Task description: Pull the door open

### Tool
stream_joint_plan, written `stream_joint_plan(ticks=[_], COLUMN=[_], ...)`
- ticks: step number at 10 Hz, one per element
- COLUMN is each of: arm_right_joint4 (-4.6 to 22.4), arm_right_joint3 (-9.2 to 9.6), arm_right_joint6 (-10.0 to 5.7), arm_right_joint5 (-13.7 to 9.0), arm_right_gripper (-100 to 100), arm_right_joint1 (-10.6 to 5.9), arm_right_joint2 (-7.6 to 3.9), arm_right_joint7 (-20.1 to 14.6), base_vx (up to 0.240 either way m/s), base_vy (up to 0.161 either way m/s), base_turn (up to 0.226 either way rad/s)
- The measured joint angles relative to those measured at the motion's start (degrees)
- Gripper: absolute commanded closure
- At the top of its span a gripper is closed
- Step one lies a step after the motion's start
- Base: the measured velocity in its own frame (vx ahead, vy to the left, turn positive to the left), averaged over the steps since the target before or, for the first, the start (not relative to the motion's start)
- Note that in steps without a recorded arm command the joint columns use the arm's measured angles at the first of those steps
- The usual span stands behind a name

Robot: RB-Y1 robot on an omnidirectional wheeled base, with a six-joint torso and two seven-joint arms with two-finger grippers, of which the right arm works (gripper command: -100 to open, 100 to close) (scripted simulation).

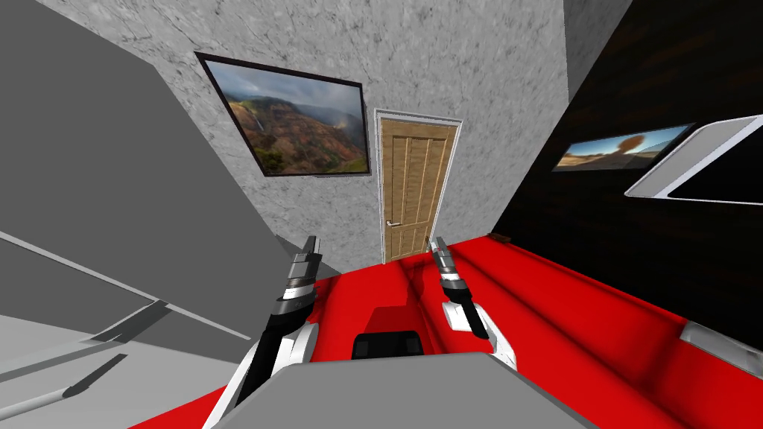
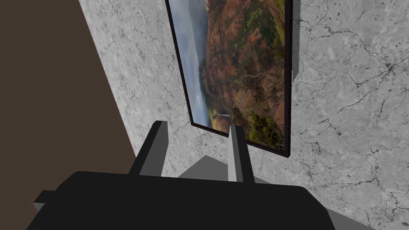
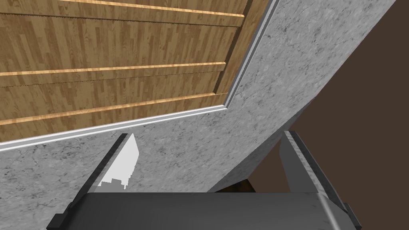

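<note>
Door (image 1: 414, 190) of brown wood sits in the grey wall (image 1: 477, 89), near the wall's right end, close to the corner with a dark wall (image 1: 656, 89). It has a white frame (image 1: 378, 186). It looks shut, but it is small and far off in the head view, so I am not sure. A little handle (image 1: 393, 223) sits by the door's left edge. A big picture (image 1: 294, 126) of hills hangs on the same wall, just left of the door. A red surface (image 1: 566, 313) lies under the arms.

Both arms reach forward, well apart from the door. The left gripper (image 1: 313, 242) points at the picture. The left wrist view shows its two fingers (image 2: 155, 147) spread apart with nothing between them. The right gripper (image 1: 437, 243) points at the door. The right wrist view shows what the head view cannot: the door's wood boards up close and one corner of the white frame. The right fingers (image 3: 126, 159) are spread wide and hold nothing.
</note>
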Motion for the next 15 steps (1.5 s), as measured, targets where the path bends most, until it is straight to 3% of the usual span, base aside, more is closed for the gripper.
stream_joint_plan(ticks=[7, 15], arm_right_joint4=[10.46, 21.08], arm_right_joint3=[-0.97, -1.82], arm_right_joint6=[-1.42, -3.14], arm_right_joint5=[-0.27, -0.48], arm_right_gripper=[-100, -100], arm_right_joint1=[-4.29, -8.09], arm_right_joint2=[-0.86, -1.47], arm_right_joint7=[-1.09, -2.24], base_vx=[0.07, 0.066], base_vy=[-0.004, -0.006], base_turn=[0.065, 0.057])
